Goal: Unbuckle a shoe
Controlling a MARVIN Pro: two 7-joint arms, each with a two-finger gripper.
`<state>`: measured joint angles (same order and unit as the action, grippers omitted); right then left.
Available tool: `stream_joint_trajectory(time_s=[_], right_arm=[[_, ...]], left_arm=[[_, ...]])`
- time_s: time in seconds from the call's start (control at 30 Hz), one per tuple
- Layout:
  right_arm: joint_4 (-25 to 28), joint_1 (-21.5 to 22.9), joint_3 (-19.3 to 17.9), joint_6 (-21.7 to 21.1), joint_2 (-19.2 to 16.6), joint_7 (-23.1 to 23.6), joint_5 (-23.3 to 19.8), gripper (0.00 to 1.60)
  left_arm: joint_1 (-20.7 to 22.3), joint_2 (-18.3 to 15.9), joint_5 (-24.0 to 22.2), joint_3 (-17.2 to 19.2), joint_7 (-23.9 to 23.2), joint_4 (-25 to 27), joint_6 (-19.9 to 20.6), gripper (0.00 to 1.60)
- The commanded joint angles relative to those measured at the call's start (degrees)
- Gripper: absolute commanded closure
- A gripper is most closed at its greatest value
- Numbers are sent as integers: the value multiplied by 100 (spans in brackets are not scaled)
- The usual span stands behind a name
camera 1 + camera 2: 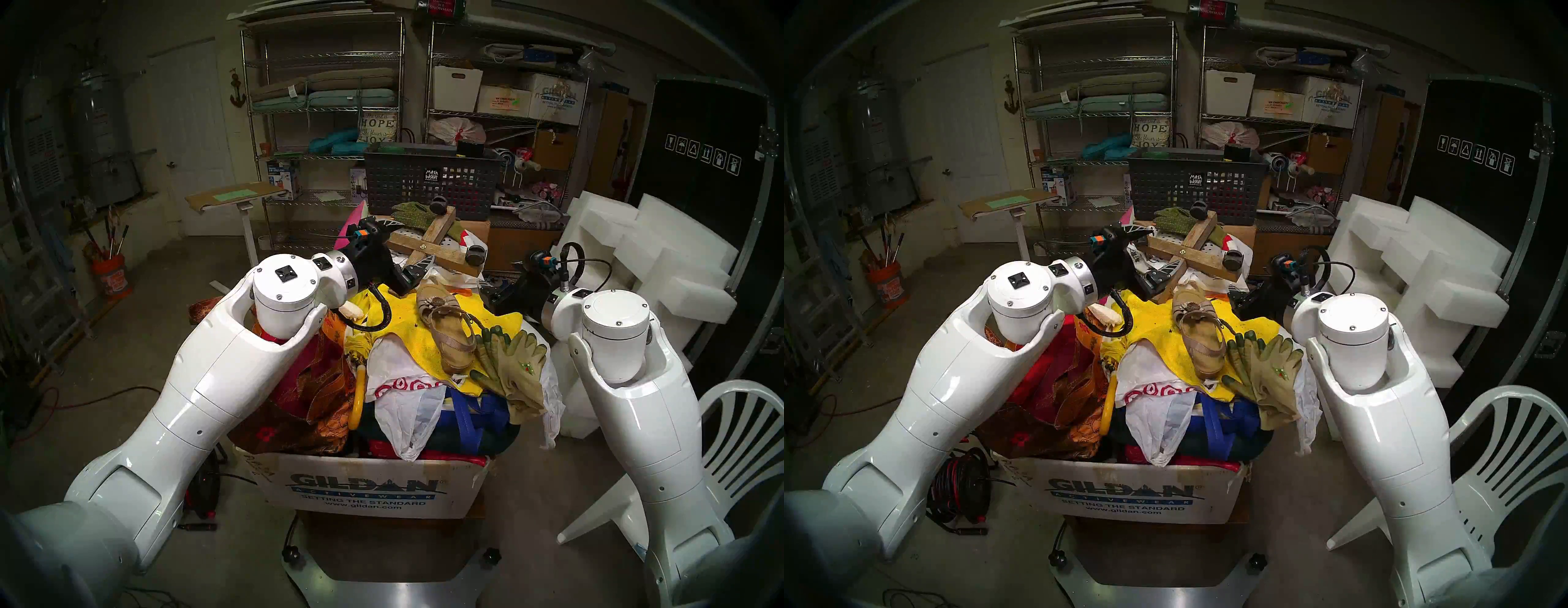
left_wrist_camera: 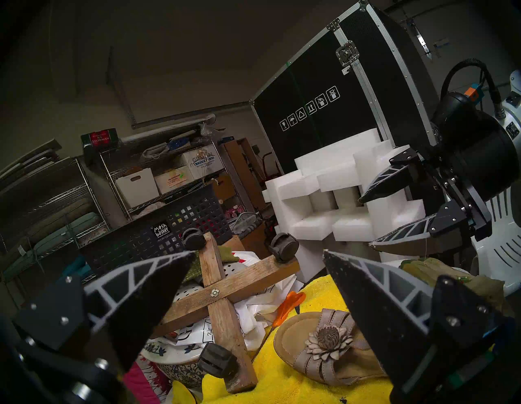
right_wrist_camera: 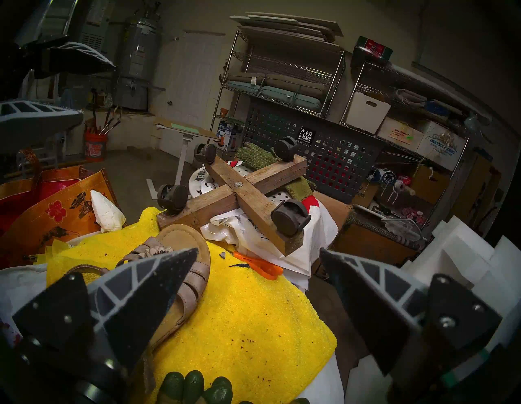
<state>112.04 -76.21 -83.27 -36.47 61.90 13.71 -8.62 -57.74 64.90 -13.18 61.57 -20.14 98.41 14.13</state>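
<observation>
Tan shoe (image 1: pixel 445 327) untouched; left gripper (image 2: pixel 253 285), right gripper (image 3: pixel 259 282) agape, empty

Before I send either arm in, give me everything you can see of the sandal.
The sandal is tan-beige, leather-like, with banded toe straps, a flower ornament over them, a thin ankle strap and a thick sole. It lies sole-down on the yellow towel, toe toward the wooden caster cross, heel toward the robot. The gloves lie close by its heel side; contact unclear. The buckle is too small to judge. Neither hand touches it.

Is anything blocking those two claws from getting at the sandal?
Nothing visible does. The sandal lies uncovered on the yellow towel, with the open left gripper and open right gripper on either side. The gloves only lie alongside it.
</observation>
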Motion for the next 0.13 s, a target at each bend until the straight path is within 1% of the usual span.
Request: stream_joint_trajectory(time_s=[0.0, 0.1], right_arm=[[120, 61, -24, 58, -5, 16, -8, 0], [120, 61, -25, 58, -4, 16, -7, 0]], left_arm=[[104, -7, 11, 52, -5, 108, -38, 0], [104, -7, 11, 52, -5, 108, -38, 0]])
